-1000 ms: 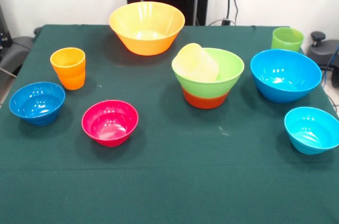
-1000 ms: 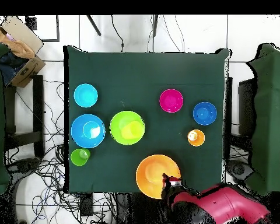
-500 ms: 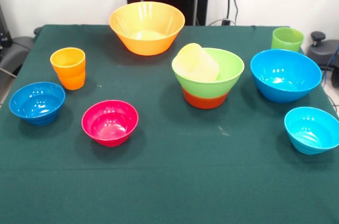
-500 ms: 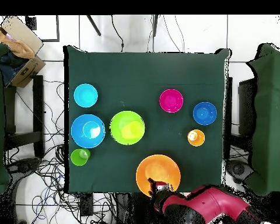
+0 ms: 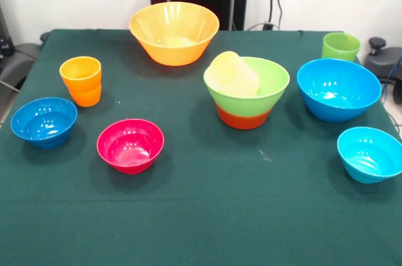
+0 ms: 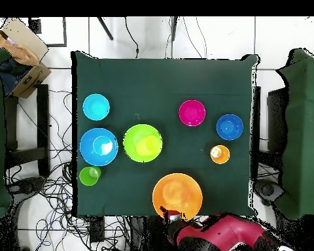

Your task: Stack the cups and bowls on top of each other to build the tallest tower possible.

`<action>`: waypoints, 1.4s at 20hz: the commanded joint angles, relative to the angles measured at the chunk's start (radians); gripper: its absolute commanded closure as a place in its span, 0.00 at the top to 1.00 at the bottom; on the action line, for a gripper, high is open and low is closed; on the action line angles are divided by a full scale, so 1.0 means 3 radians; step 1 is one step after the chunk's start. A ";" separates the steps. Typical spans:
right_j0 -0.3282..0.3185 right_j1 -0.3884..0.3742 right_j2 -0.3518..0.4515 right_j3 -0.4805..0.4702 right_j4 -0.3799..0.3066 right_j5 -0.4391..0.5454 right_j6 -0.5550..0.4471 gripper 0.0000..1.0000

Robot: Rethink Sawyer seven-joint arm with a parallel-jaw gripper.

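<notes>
Gripper [image 6: 167,214]: at the yellow-orange bowl's [image 5: 174,32] 7 o'clock overhead; it is open.
Bowl: light, slick, rigid.
Hold: pinch its thin rim.

A matt, finely woven dark green cloth [image 5: 207,203] is laid over the table. Glossy, smooth plastic is seen in every bowl, with bright glints inside the magenta bowl [image 5: 130,145] and big blue bowl [image 5: 339,88]. The orange cup [image 5: 81,80] is glossy plastic too (faintly ribbed).
</notes>
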 commanded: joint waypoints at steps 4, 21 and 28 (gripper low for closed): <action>0.0415 0.0601 -0.0920 -0.0504 -0.1134 -0.0864 0.0825 1.00; 0.1089 0.0141 -0.1891 -0.1025 -0.1218 -0.1665 0.0564 1.00; 0.2126 0.0299 -0.3338 -0.1375 -0.0270 -0.2772 -0.0283 1.00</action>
